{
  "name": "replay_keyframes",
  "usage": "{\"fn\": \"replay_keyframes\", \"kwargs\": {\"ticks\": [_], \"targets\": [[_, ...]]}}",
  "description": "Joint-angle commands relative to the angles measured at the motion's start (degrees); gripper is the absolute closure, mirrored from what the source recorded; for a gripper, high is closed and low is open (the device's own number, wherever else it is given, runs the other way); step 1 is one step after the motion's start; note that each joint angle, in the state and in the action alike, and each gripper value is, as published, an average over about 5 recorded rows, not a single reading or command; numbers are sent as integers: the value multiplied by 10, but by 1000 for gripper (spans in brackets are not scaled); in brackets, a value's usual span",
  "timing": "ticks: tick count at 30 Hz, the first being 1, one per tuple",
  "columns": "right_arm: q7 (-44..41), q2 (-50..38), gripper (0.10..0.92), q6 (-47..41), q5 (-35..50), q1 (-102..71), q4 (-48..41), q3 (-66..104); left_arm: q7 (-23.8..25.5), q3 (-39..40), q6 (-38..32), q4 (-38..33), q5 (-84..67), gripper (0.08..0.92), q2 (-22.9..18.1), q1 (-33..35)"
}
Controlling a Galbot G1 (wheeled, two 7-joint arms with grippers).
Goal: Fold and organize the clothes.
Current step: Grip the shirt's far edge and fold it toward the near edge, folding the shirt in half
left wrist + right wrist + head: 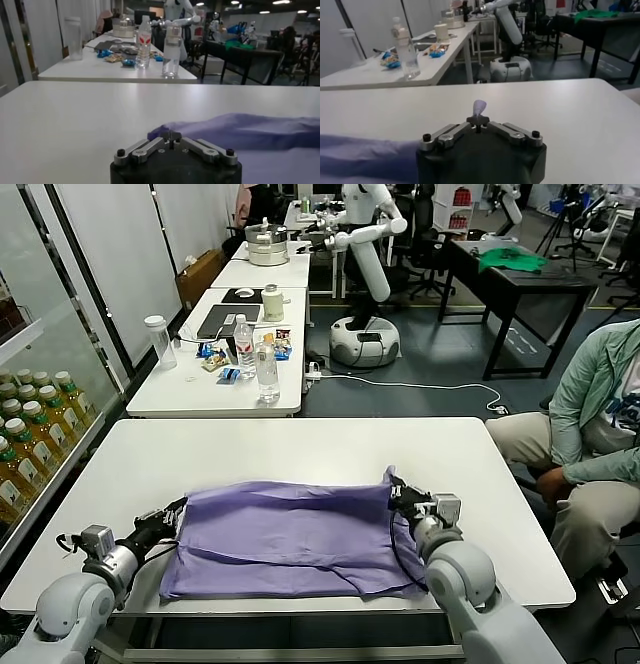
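Hidden bits and cut-off edges

The shirt's (290, 539) corners vanish inside both grippers, left (178, 514) and right (398, 496); its printed side, if any, faces away. The seated person (590, 434) is cropped at the edge, head unseen. Bottles (35, 444) behind the glass look like tea, perhaps, labels unreadable.

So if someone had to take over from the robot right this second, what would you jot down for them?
Left gripper: shut on the shirt's left edge, low over the table.
Right gripper: shut on the shirt's right edge; a tuft of cloth pokes up between its fingers.
Shirt: purple, lying across the near half of the table as a wide band, held at both ends.
Done: both ends gripped, shirt spread out, seemingly folded once.
Left: likely more folds, then set it down tidy.
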Motion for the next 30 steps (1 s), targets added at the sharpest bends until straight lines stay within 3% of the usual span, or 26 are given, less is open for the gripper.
{"fn": "replay_keyframes", "kwargs": {"ticks": [1,21,30], "targets": [[6,-11,915,-4,-3,-49,44,12,1,-23,-2,-34,-3,916,1,53],[-3,-10,915,-3,-3,-46,22,17,3,-28,-4,-12,-5,916,8,51],[-5,-21,915,-3,-1,-41,21,17,8,-46,20,-52,-17,916,14,76]]}}
